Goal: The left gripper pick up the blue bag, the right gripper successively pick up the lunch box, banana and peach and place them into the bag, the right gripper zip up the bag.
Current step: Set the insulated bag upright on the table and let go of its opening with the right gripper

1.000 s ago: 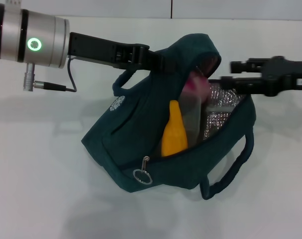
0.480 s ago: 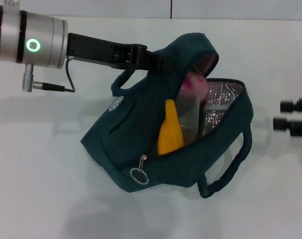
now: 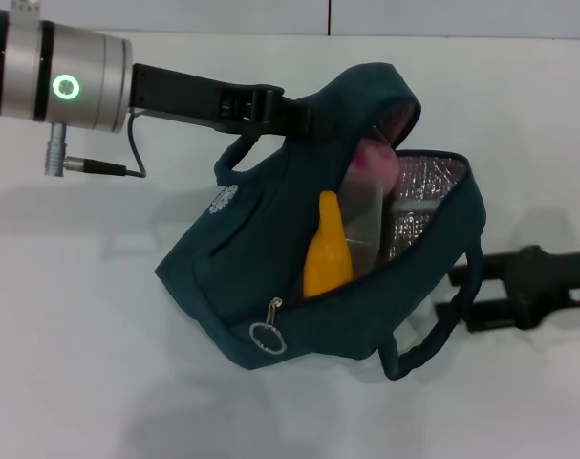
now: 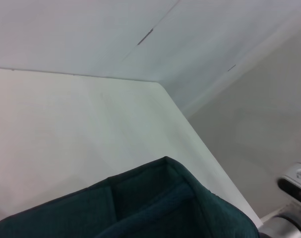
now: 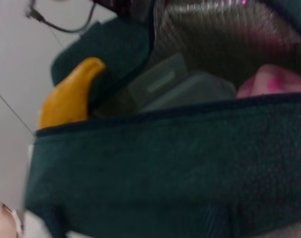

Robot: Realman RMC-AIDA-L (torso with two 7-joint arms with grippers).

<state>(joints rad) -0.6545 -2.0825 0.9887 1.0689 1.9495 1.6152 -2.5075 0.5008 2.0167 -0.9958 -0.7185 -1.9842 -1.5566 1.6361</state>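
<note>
The blue bag (image 3: 261,249) stands open and tilted on the white table. My left gripper (image 3: 291,115) is shut on its raised top edge. Inside the bag stand the banana (image 3: 328,256), the clear lunch box (image 3: 368,218) and, at the top, the pink peach (image 3: 374,159). The zipper's ring pull (image 3: 268,337) dangles at the bag's lower left corner. My right gripper (image 3: 459,292) sits low on the right, open, by the bag's lower handle (image 3: 433,339). The right wrist view looks over the bag's side (image 5: 165,168) at the banana (image 5: 71,96), lunch box (image 5: 180,89) and peach (image 5: 271,82).
The white table (image 3: 79,382) spreads under and around the bag. Silver foil lining (image 3: 428,182) shows in the bag's open mouth. In the left wrist view a fold of the bag (image 4: 140,208), the table's edges and part of my right arm appear.
My right gripper pulled away from the bag's mouth to the right edge, then came back lower, beside the bag's lower handle. The bag settled slightly; the left arm held still.
</note>
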